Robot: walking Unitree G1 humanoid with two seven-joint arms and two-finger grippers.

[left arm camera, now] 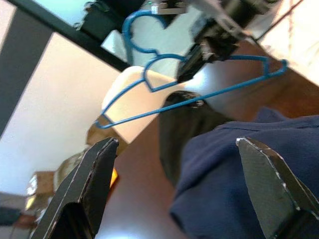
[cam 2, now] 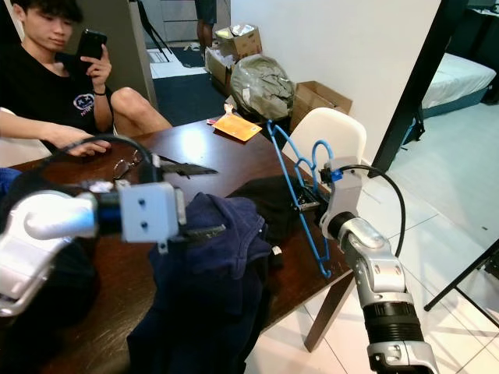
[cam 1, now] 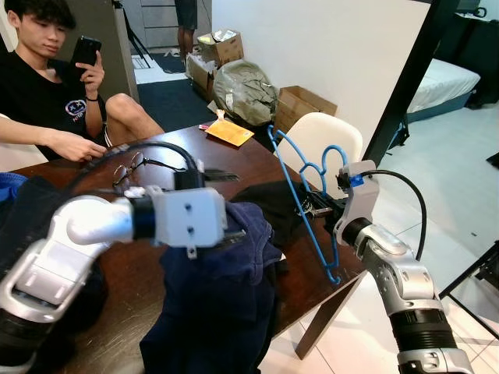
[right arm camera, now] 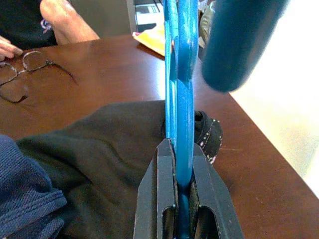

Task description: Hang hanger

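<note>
- Right end effector (right arm camera: 178, 199) clamped on thin blue wire hanger (cam 1: 300, 187), held upright over the dark wooden worktop (cam 1: 249, 160).
- Left end effector (left arm camera: 177, 184) fingers apart above navy blue garment (cam 1: 226, 280).

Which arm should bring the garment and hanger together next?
Left, probably. The right gripper is shut on the blue hanger, holding it upright at the table edge. The left gripper is open directly over the navy garment, so it can lift the fabric toward the hanger.

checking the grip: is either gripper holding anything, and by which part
Right gripper holds the hanger by its wire near the hook. Left gripper is open, holding nothing.
</note>
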